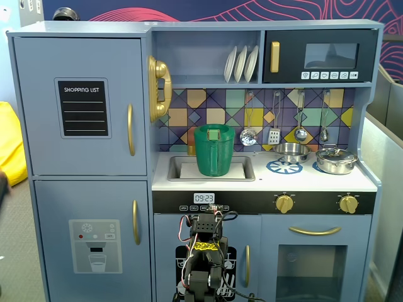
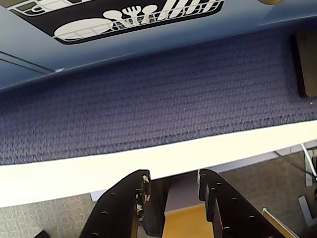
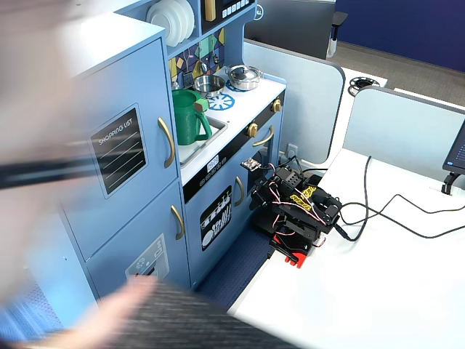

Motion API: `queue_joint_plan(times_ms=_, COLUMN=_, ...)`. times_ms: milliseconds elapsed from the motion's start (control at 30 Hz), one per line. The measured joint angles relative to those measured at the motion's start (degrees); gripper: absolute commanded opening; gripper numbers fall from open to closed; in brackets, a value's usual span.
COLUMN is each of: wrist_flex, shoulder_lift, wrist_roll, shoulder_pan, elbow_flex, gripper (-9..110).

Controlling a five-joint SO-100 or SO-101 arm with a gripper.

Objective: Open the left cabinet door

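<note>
Green pitcher in the sink, steel pot on the stovetop, gold phone.

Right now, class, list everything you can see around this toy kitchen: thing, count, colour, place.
left cabinet door: 1, blue-grey, top left, shut
dispenser door: 1, blue-grey, below it
gold handles: several, on doors
jug: 1, green, in sink
plates: 3, white, upper shelf
microwave: 1, black, top right
pots: 2, silver, stovetop
utensils: 4, hanging on backsplash
phone: 1, gold, beside shelf
table: 1, white
gripper: 1, black, open, low over table edge
</note>
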Motion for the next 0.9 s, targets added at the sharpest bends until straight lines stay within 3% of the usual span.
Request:
queue_joint_plan(times_ms=200, wrist_flex=0.0, shoulder_lift=0.0, wrist_roll=0.0, shoulder_pan=-2.2, elbow_flex=0.0, gripper=0)
queue_joint_plan(times_ms=533, wrist_flex=0.0, shoulder_lift=0.1, wrist_roll=-0.4, shoulder_pan=3.3, elbow_flex=0.0, gripper=10)
queue_joint_plan(times_ms=700, wrist_flex=0.1, shoulder_lift=0.1, wrist_roll=-1.5, shoulder_pan=3.8, elbow_flex=0.0, gripper=3)
queue_joint_plan(times_ms=900, wrist_flex=-2.3, shoulder_lift=-0.1, wrist_roll=4.6, shoulder_pan=-4.4, elbow_flex=-0.4, gripper=8)
